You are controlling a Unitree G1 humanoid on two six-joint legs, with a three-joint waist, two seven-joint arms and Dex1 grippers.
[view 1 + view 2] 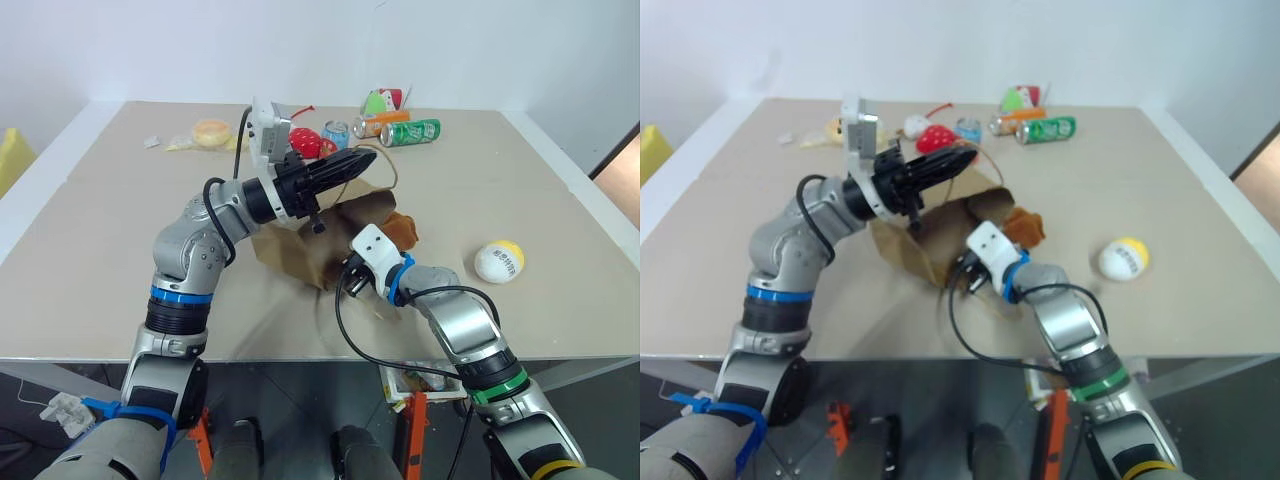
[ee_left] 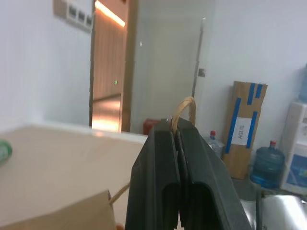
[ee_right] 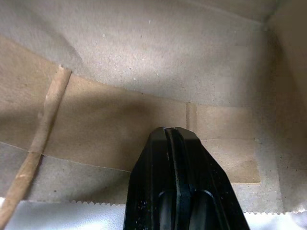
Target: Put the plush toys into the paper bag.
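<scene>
**Left claw pinching a bag handle, right claw inside the bag mouth**

From the head camera I see the paper bag (image 1: 330,240) lying crumpled mid-table. My left gripper (image 1: 362,160) is raised above it, fingers pressed together on a handle loop (image 1: 385,165). The brown plush toy (image 1: 403,229) pokes out just behind the bag. The white and yellow egg toy (image 1: 499,260) sits on the table (image 1: 90,240) well to the right, apart from the bag. Cans (image 1: 410,132) and a red toy (image 1: 303,144) lie at the far edge.

My left wrist camera shows the fingers (image 2: 158,182) closed on the twisted handle.

My right wrist camera shows the right gripper (image 3: 172,132) pressed together, holding nothing I can see, with the bag's inner paper close ahead.
</scene>
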